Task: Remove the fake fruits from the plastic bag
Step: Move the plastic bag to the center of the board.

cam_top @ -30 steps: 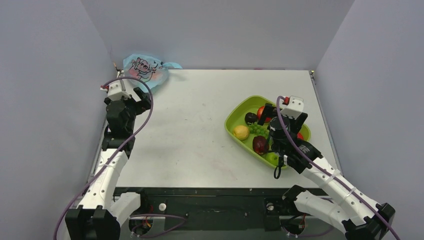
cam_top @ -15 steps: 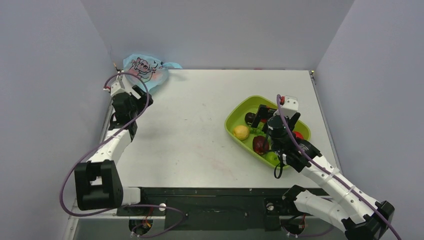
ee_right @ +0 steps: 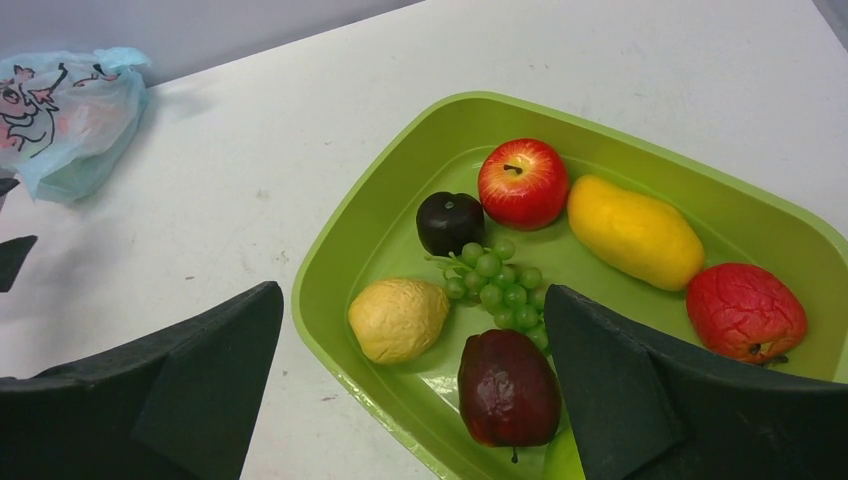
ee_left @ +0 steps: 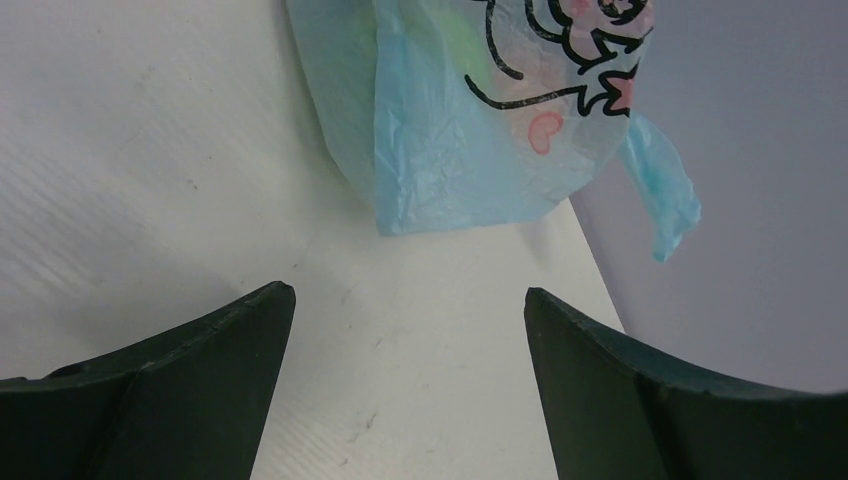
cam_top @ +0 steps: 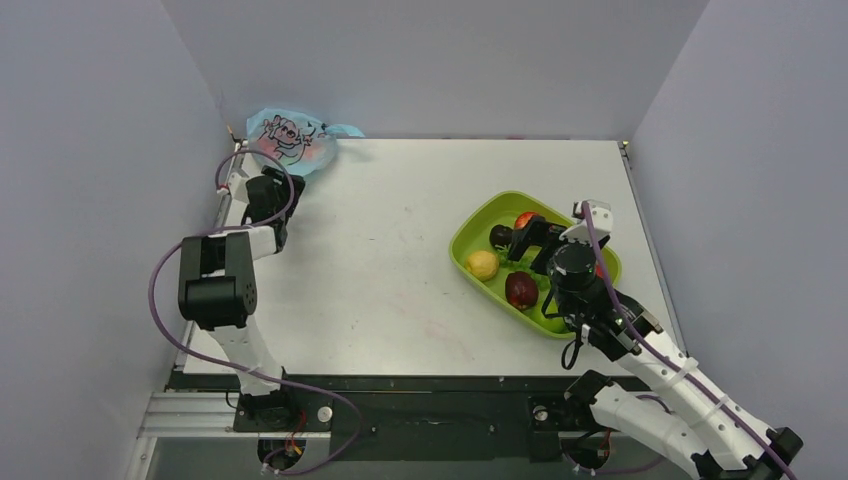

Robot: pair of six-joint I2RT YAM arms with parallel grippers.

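Observation:
The light-blue plastic bag (cam_top: 290, 139) with black cartoon drawings lies at the table's far left corner. It also shows in the left wrist view (ee_left: 470, 140) and the right wrist view (ee_right: 70, 110). The fake fruits are hidden inside it; only a faint green tint (ee_left: 455, 40) shows through the film. My left gripper (cam_top: 283, 183) is open and empty, low over the table just short of the bag's near edge; in its own view (ee_left: 410, 300) only bare table lies between the jaws. My right gripper (cam_top: 528, 240) is open and empty above the green tray's near-left part, as its own view (ee_right: 412, 293) shows.
The green tray (cam_top: 470, 225) at right holds a red apple (ee_right: 522, 182), yellow mango (ee_right: 635, 232), lemon (ee_right: 398, 319), dark plum (ee_right: 449, 221), green grapes (ee_right: 500, 285), a dark red fruit (ee_right: 508, 388) and a bumpy red fruit (ee_right: 745, 310). Walls close in behind the bag.
My left arm has folded and its gripper has come down beside the bag. My right gripper has shifted slightly over the tray.

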